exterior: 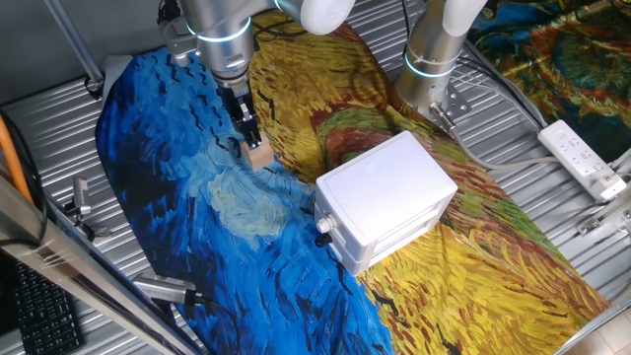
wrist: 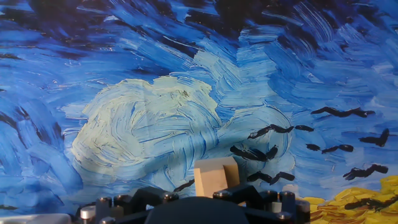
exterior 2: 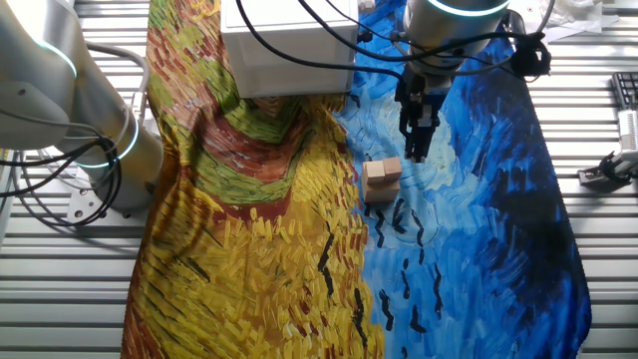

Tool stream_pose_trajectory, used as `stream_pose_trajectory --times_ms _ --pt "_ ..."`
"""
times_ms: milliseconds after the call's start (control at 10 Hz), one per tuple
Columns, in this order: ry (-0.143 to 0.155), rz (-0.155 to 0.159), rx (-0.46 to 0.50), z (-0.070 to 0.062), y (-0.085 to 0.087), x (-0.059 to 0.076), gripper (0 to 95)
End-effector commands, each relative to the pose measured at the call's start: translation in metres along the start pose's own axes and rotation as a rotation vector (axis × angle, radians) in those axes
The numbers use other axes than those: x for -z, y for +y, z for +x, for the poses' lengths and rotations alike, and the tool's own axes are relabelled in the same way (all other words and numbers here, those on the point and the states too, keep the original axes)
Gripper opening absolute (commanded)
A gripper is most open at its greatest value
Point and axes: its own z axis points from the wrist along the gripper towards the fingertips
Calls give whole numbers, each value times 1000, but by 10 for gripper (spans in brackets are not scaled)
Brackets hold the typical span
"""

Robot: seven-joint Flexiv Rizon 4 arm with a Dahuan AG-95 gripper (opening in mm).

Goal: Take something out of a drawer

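Drawer [exterior: 380, 240]: white plastic, sitting pushed in at the foot of the small white cabinet [exterior: 386, 194] on the yellow half of the painted cloth [exterior: 177, 168]; its round knob [exterior: 322, 240] is facing the blue half.

Drawer handling: I am judging it light, stiff and rather slick; if you are reopening it, take the knob and expect the whole cabinet to be sliding on the cloth.

Block [exterior 2: 382, 179]: a small pale wooden block, resting on the blue part of the cloth, well apart from the cabinet. I am reading it as the item taken out.

Block handling: it is looking light and rigid, with flat faces; take it across two opposite sides.

Gripper [exterior: 248, 131]: hanging upright well above the block; in the hand view the block's top is showing between the finger bases.

Jaws: you are looking at them wide open, and they are not touching the block.

Stage: near the end, by my judgement.

Bench [exterior: 513, 168]: ribbed metal, carrying the cloth and a white power strip [exterior: 584, 160].
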Motion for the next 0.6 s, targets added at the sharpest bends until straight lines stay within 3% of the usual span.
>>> stream_pose_trajectory --times_ms 100,600 --pt "-39 23 -222 0 0 0 0" --pt "-39 23 -219 1 0 2 0"
